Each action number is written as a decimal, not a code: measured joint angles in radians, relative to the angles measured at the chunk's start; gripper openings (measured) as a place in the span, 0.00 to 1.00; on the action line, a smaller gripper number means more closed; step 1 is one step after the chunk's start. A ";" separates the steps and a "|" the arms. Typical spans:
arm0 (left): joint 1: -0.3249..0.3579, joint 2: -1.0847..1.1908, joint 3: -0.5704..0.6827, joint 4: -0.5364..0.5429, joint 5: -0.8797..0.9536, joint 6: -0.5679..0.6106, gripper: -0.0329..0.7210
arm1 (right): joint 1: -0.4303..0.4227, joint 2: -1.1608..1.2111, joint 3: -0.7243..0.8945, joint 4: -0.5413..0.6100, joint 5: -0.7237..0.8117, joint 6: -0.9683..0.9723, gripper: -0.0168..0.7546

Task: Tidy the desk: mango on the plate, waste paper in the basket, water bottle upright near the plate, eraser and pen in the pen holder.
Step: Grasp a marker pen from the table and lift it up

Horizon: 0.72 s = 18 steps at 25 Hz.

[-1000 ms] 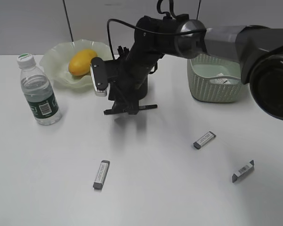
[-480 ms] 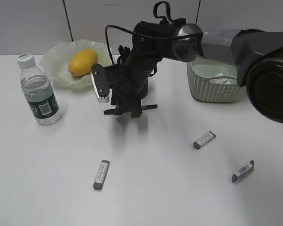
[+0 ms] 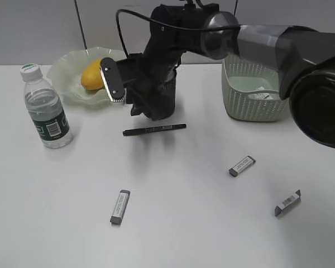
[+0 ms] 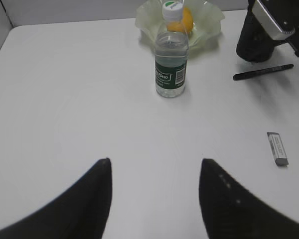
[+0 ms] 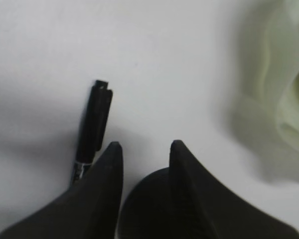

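pen [image 3: 154,129]: we judge it light, stiff and slippery, lying just before the pen holder [image 3: 163,100]; grasp mid-barrel.
right gripper [image 5: 145,145]: partly open, empty.
left gripper [image 4: 154,162]: open, empty.

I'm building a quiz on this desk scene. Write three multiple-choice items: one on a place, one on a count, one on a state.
1. Where is the mango?
A. On the plate
B. In the basket
C. On the bare table

2. How many erasers lie on the table?
A. One
B. Three
C. Five

3. How is the pen?
A. Standing in the pen holder
B. Clamped in the right hand
C. Lying flat on the table

Key:
1 A: the fruit sits in the wavy-rimmed plate, behind the upright water bottle.
2 B: one eraser at front left, one at mid right, one at far right.
3 C: it lies on the table in front of the pen holder, and nothing sits between the fingers of the right hand.
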 joint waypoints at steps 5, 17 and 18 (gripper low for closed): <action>0.000 0.000 0.000 0.000 0.000 0.000 0.61 | 0.001 -0.004 -0.014 0.017 0.045 -0.025 0.37; 0.000 0.000 0.000 0.000 0.000 0.000 0.61 | 0.001 0.001 -0.014 0.045 0.115 -0.085 0.37; 0.000 0.000 0.000 0.000 0.000 0.000 0.61 | 0.001 0.003 -0.014 0.059 0.115 -0.089 0.37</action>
